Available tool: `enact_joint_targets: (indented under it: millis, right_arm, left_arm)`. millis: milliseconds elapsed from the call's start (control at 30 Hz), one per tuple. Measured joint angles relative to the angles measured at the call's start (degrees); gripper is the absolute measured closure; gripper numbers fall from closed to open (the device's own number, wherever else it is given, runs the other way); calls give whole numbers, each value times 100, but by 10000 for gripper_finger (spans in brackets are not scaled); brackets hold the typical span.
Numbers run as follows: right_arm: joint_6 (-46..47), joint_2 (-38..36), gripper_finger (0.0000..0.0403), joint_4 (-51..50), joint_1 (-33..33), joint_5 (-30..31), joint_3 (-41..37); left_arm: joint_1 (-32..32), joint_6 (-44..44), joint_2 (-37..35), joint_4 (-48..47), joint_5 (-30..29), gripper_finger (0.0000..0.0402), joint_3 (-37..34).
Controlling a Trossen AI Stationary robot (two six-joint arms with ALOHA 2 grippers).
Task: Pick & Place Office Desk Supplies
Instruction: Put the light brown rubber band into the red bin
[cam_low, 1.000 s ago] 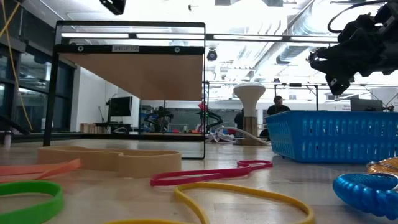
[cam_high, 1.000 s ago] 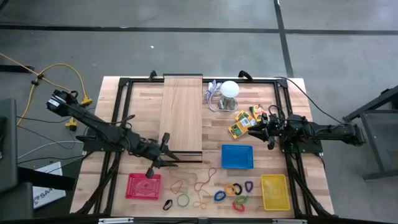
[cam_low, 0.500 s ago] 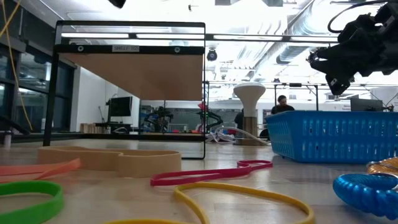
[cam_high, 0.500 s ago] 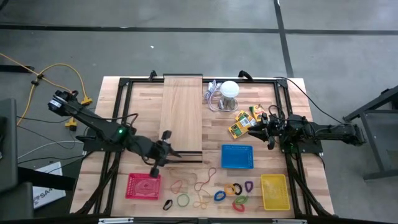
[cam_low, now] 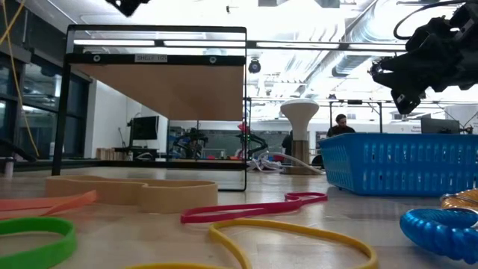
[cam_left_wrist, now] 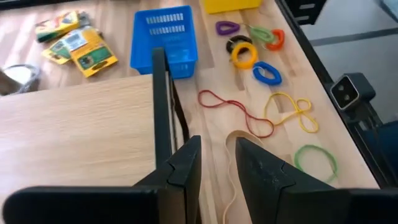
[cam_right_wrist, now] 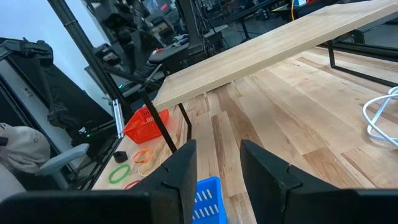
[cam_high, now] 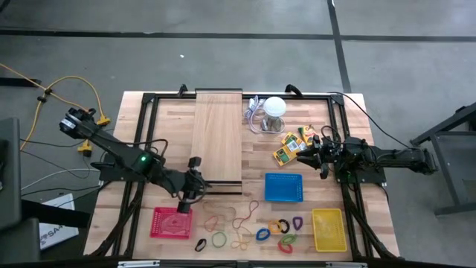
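Sorting has barely begun: the rubber bands point(cam_high: 239, 217) and loop clips point(cam_high: 280, 226) lie loose along the table's front edge, the yellow packs point(cam_high: 291, 146) sit beside the empty, open right gripper point(cam_high: 315, 155), and the left gripper point(cam_high: 187, 199), open and empty, hovers by the shelf's front edge

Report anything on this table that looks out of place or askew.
Nothing looks spilled or damaged. Rubber bands and coloured clips lie loose along the near edge, outside the red, blue and yellow baskets. The printed packs lie askew.
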Motion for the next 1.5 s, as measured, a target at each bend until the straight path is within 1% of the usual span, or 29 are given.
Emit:
enact_joint_targets:
  millis: [100,267,400,467,567,733,933,1100,1233,1367,1500]
  right_arm:
    - [0,1,292,0,1,0,0]
    - [0,2,292,0,2,0,0]
    - [0,2,292,0,0,0,0]
    - [0,0,292,0,2,0,0]
    - [0,2,292,0,2,0,0]
    - [0,0,292,0,2,0,0]
    - [0,1,292,0,1,0,0]
    - [0,2,292,0,2,2,0]
    - [0,1,292,0,2,0,0]
    - [0,2,292,0,0,1,0]
    - [0,0,292,0,0,0,0]
  left_arm:
    - [-137,-191,136,-394,-154,308,255]
    - [-438,-628,671,-996,-276,308,789]
    - [-661,-918,1121,-1338,-269,308,1153]
    - [-740,-959,1286,-1329,-270,308,1245]
    - [-840,-1252,1479,-1302,-266,308,1248]
    - [-932,-2201,1744,-1306,-222,308,1248]
    - [-950,-2954,2018,-1316,25,308,1248]
    - [-942,-3263,2197,-1322,146,308,1245]
    - [-938,-3608,2370,-1357,391,308,1244]
    - [-940,-3626,2580,-1285,500,308,1243]
    - [-938,-3630,2696,-923,722,308,1241]
